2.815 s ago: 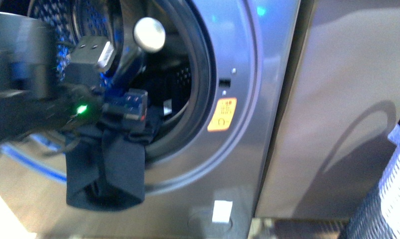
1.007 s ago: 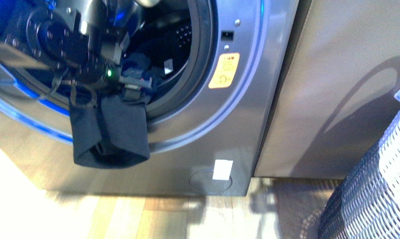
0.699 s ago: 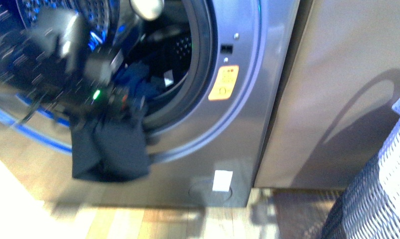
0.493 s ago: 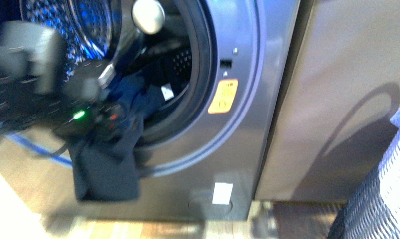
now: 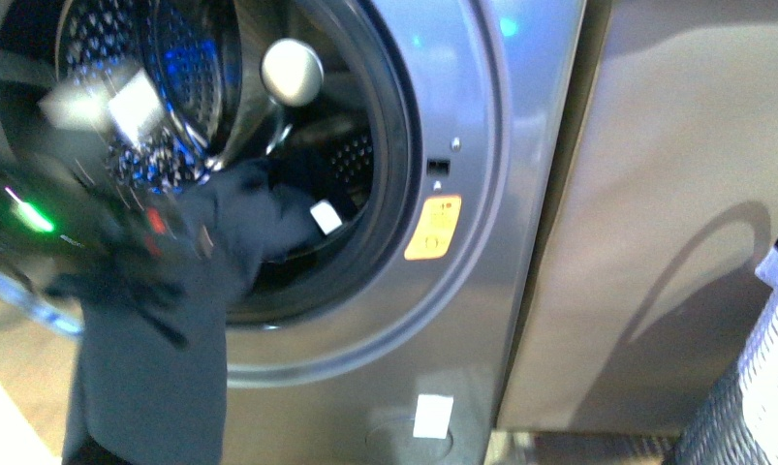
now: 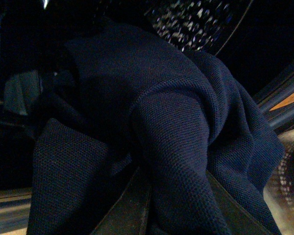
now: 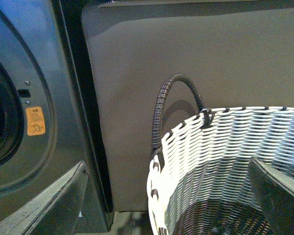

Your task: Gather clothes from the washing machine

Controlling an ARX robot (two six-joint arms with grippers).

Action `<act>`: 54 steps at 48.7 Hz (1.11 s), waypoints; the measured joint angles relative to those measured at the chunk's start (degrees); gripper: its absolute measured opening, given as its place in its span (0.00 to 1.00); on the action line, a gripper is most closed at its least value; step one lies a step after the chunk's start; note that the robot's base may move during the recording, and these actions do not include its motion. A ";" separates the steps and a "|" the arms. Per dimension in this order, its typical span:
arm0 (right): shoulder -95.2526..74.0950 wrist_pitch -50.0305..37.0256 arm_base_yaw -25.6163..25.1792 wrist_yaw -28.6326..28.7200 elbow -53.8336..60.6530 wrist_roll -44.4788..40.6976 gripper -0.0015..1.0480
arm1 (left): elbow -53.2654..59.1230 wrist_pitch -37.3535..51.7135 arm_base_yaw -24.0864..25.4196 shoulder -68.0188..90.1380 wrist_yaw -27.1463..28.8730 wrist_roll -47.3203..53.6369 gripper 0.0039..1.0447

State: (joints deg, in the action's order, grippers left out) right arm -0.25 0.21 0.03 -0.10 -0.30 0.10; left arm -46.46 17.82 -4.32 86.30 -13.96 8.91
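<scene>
The garment [image 6: 176,122] close to me is dark navy cloth, a fine pebbled knit, matt and soft in its folds. The washing machine [image 5: 520,145] has a grey metal front with a smooth satin sheen. Its drum [image 5: 186,68] is shiny perforated steel, and the seal [image 5: 401,145] is matt black rubber. The basket [image 7: 225,147] is woven of smooth white and dark strands, slightly glossy. My right fingers [image 7: 44,205] look matt grey.
</scene>
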 joint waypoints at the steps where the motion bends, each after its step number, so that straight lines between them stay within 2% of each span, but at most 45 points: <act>1: 0.00 0.00 0.00 0.00 0.00 0.00 0.93 | -0.02 -0.83 -0.15 -1.79 -0.48 0.02 0.15; 11: 0.00 0.00 0.00 0.00 0.00 0.00 0.93 | -2.21 -6.34 -1.27 -11.37 -3.50 0.24 0.15; 26: 0.00 0.00 0.00 0.00 0.00 0.00 0.93 | -11.17 -12.28 -4.24 -19.69 -5.99 -0.13 0.15; 34: 0.00 0.00 0.00 0.00 0.00 0.00 0.93 | -19.06 -15.61 -8.68 -20.31 -5.05 -0.57 0.15; 54: 0.00 0.00 0.00 0.00 0.00 0.00 0.93 | -40.26 -20.63 -23.76 -13.18 3.15 -2.95 0.15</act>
State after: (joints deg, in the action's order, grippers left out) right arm -0.25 0.21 0.03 -0.10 -0.30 0.10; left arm -86.72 -2.81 -28.08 73.12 -10.81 5.96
